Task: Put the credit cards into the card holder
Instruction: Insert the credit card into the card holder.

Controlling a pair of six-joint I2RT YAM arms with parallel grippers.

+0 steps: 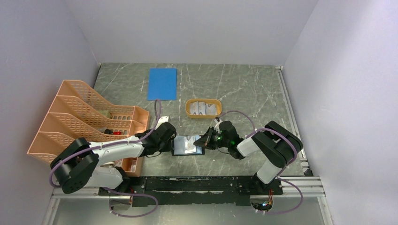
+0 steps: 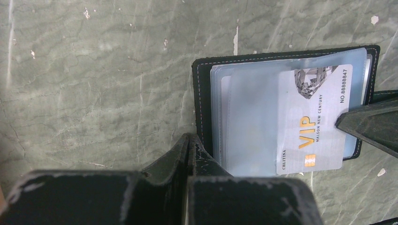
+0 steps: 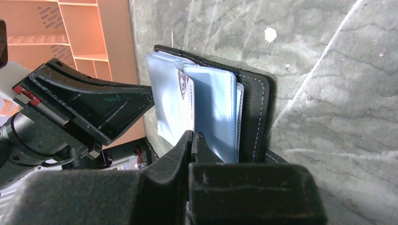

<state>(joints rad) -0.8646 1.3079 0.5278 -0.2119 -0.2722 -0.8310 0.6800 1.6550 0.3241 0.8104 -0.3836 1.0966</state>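
The jaws of the right gripper (image 3: 192, 136) are being pressed together on a pale grey-white plastic card (image 2: 312, 122) printed with gold VIP lettering. One long edge is being pinched, so the rest of the card is being left free to be slid flat.

The card is being held across the small black leather-like folding card holder (image 2: 202, 93), which is lying open, over its clear bluish sleeves. One short end is overhanging the holder's rim. Whether the card's free long edge is already inside a pocket cannot be told.

The jaws of the left gripper (image 2: 188, 140) are also being held together. Their tip is being laid against the holder's edge on the side opposite the right gripper. This is probably being done to pin the holder to the green-grey marbled table top (image 2: 94, 93), so that it is not pushed along as the card is driven in. Whether a fold of the holder is being nipped cannot be told.

Beyond the holder, away from the arms, more cards (image 1: 203, 108) are being kept in a shallow orange oval tray (image 1: 189, 108), well apart from it. An orange mesh file rack (image 1: 70, 117) is standing to the holder's left.
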